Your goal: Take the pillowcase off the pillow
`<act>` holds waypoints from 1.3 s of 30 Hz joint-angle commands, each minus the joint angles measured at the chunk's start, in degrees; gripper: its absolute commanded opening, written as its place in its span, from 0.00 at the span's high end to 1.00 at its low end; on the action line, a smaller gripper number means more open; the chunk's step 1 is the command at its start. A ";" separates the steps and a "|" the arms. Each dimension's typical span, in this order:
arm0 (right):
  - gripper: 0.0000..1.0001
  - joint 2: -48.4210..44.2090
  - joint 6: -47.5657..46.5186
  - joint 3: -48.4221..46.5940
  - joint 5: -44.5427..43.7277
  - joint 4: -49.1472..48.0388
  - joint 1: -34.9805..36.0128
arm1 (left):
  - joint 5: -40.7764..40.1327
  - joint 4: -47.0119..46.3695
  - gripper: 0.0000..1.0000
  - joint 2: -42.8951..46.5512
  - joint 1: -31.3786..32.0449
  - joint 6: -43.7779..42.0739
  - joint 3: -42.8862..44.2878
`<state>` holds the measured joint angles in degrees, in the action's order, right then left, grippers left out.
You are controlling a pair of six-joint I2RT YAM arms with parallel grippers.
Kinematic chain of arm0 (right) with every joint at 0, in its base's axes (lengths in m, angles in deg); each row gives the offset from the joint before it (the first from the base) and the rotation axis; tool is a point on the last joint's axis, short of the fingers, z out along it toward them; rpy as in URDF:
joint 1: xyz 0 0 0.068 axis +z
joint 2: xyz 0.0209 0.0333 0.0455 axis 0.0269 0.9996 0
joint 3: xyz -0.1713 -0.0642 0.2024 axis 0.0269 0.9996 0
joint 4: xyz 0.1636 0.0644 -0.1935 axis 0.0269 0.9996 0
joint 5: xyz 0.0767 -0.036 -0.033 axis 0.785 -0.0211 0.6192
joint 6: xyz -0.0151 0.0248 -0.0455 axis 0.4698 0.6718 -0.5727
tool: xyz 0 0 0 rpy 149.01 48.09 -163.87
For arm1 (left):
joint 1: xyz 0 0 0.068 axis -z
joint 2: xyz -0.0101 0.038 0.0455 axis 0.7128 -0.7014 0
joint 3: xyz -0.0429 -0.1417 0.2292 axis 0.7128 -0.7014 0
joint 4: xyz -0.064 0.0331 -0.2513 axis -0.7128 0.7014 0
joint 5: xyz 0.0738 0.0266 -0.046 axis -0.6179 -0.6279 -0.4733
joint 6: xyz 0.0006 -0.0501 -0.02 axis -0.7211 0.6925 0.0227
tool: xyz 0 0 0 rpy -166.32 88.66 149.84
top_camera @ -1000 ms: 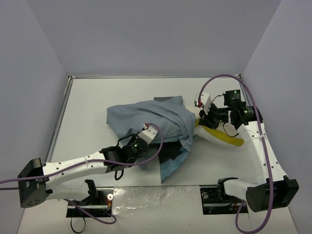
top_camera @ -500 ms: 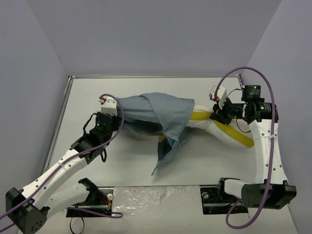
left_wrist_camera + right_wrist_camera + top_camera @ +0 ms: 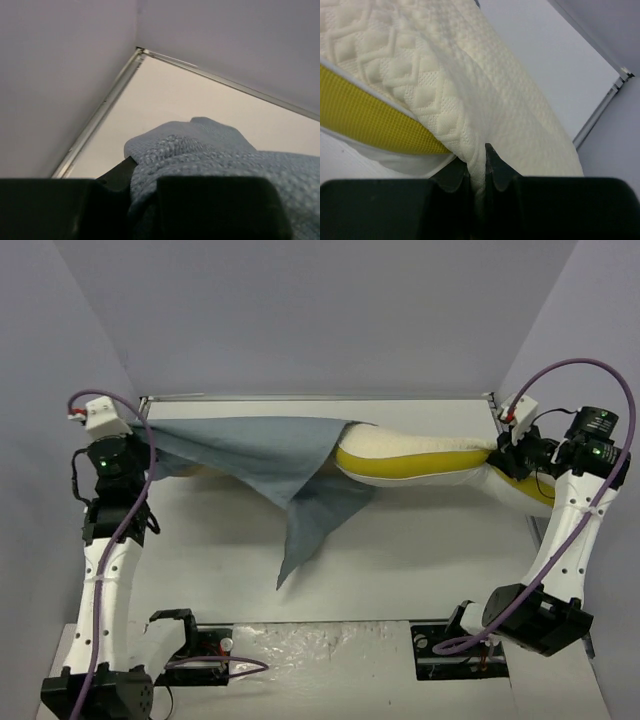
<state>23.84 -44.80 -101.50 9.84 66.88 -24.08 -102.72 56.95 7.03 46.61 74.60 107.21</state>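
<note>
We see the left end effector [image 3: 145, 172] clamped on a bunched corner of the pillowcase [image 3: 250, 450], by the far left corner of the table [image 3: 430, 540]. The right end effector [image 3: 477, 165] is pinched shut on the pillow [image 3: 420, 452] at far right. Most of the pillow shows bare, with only its left end under the cloth. One flap trails toward the near edge.
</note>
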 commanded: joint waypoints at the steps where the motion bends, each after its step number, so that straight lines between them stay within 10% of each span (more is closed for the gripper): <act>1: 1.00 0.62 -3.12 -4.23 7.45 -2.38 -4.07 | 8.55 0.35 0.98 -0.14 -11.93 4.67 3.20; 10: 1.00 4.31 1.00 -4.67 15.18 -2.73 -13.39 | 18.39 -2.28 0.98 -7.25 -16.62 7.39 3.38; 19: 1.00 -0.42 13.27 3.57 8.11 -16.20 -4.45 | 29.56 0.08 0.96 -14.72 -7.51 6.26 7.06; 24: 1.00 -10.78 41.91 23.32 -16.84 -47.93 10.11 | 37.12 4.39 0.47 -18.50 1.74 4.94 11.62; 32: 1.00 -5.72 51.54 26.27 -36.49 -50.81 24.22 | 49.35 6.94 0.09 -13.51 4.83 4.76 13.13; 39: 0.17 -0.08 43.39 19.69 -22.54 -38.36 24.40 | 52.86 6.16 0.04 -6.57 5.36 4.75 9.36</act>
<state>25.05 2.13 -75.91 -18.16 25.84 0.50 -53.93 64.32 -3.03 51.59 79.67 117.64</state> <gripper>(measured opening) 0.786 0.953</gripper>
